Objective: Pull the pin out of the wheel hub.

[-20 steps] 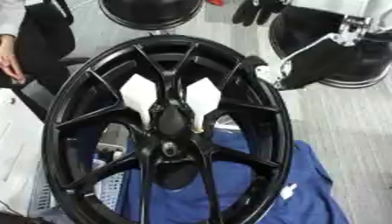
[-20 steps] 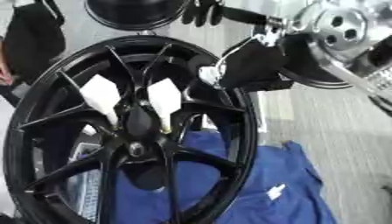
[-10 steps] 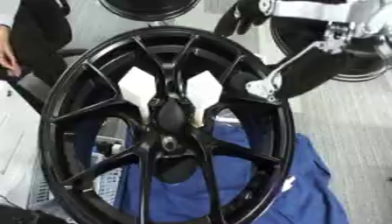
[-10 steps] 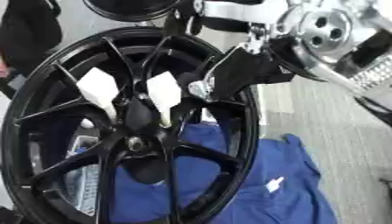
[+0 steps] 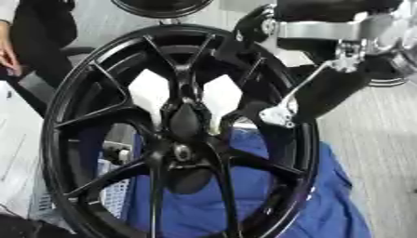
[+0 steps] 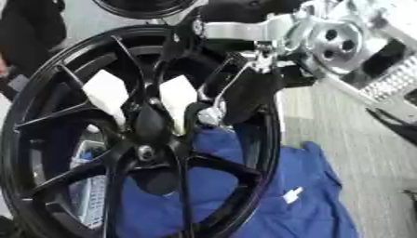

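Observation:
A large black wheel [image 5: 90, 88] with thin spokes lies nearly flat, face up, and fills the view. At the middle of its hub [image 5: 175, 123] a small grey round pin [image 5: 181, 151] shows. My right arm comes in from the upper right, black with silver joints. My right hand [image 5: 322, 95] lies over the wheel's right spokes, pointing down and left toward the hub, about a hand's length from the pin. A small silver part [image 5: 277, 116] shows at its tip. It is part of the hand. My left hand shows in no view.
A blue cloth [image 6: 318, 186] lies under and behind the wheel. Two white six-sided pieces stand by the wheel's hub. Another black wheel [image 5: 163, 5] stands at the far top, and a dark tyre [image 5: 387, 76] at the right. Grey floor [image 5: 383, 135] lies to the right.
My right arm has moved a little left and down, over the wheel's right spokes. The camera has barely moved, and the wheel looks about the same size.

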{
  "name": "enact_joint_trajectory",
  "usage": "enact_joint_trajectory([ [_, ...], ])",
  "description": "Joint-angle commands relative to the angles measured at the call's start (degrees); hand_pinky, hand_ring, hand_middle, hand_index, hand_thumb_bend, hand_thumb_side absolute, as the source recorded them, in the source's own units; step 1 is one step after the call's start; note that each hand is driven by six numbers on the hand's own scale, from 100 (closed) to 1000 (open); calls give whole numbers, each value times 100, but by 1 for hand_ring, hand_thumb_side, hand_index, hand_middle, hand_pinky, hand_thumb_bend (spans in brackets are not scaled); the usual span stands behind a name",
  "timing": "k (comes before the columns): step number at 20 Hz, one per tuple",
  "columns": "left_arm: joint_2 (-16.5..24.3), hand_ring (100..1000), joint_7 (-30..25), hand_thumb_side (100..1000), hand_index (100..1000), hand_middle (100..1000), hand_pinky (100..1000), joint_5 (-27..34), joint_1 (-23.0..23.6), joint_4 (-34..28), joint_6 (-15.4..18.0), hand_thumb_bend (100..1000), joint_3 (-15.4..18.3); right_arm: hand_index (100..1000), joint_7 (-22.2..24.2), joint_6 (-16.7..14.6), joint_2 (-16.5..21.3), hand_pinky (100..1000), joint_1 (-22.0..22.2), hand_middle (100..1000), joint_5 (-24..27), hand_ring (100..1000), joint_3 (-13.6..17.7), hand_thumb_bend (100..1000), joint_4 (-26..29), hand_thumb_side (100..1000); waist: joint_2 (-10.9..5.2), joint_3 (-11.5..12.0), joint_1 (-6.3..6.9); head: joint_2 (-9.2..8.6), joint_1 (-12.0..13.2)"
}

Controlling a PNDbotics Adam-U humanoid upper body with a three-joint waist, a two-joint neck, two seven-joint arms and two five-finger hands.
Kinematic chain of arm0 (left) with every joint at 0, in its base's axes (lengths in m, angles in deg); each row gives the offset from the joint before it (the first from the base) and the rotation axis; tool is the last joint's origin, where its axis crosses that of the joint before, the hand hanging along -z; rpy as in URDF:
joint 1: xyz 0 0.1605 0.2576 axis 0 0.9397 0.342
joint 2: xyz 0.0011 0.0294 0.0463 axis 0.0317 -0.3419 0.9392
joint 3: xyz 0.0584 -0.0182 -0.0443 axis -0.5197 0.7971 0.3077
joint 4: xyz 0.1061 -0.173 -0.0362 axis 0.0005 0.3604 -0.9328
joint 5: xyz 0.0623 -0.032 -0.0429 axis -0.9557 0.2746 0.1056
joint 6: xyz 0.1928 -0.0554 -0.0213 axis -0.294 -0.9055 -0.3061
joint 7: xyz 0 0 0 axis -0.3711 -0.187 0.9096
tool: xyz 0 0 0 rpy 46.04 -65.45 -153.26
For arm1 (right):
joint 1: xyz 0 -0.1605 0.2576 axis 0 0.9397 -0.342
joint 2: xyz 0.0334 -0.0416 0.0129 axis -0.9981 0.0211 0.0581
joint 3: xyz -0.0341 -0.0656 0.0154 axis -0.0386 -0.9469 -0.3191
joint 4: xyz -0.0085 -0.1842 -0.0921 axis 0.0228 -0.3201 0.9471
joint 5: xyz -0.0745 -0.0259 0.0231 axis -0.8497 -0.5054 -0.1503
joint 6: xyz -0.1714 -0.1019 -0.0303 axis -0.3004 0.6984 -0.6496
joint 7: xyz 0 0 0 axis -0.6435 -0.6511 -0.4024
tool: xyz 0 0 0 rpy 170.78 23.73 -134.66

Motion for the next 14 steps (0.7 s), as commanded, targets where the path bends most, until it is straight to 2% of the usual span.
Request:
enact_joint_trajectory([
  [1,110,609,-9,327,812,649,813,-13,-66,-96,3,294,31,872,149,31,55,903,-79,828,-66,867,45,329,67,226,-51,41,2,-93,38],
  [5,151,610,-13,327,812,649,813,-29,-143,-96,42,296,23,875,226,-34,75,913,-137,834,-161,874,-9,349,57,222,-6,114,-79,-173,64],
  [14,147,605,-21,332,811,648,814,-28,-158,-96,28,293,8,870,177,-56,-48,905,-107,827,-248,867,-15,321,-31,219,68,119,-107,-215,3],
])
